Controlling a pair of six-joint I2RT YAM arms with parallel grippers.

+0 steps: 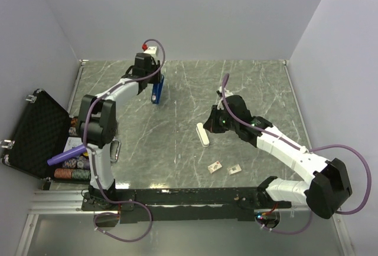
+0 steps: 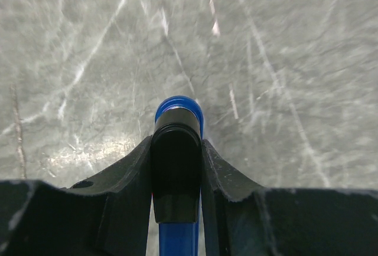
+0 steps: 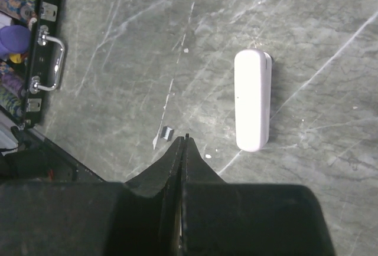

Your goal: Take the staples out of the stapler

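Stapler [image 1: 156, 95], just one, blue, sits in the upper left of the top view, gripped by the left end effector [image 1: 155, 84]. The right end effector [image 1: 213, 121] is closed on nothing. On the worktop [image 1: 260, 91] lie one white bar [image 1: 202, 134], two small cards [image 1: 215, 166] and one tiny strip of staples [image 3: 167, 132]. One black case [image 1: 35, 132] lies open at the left.
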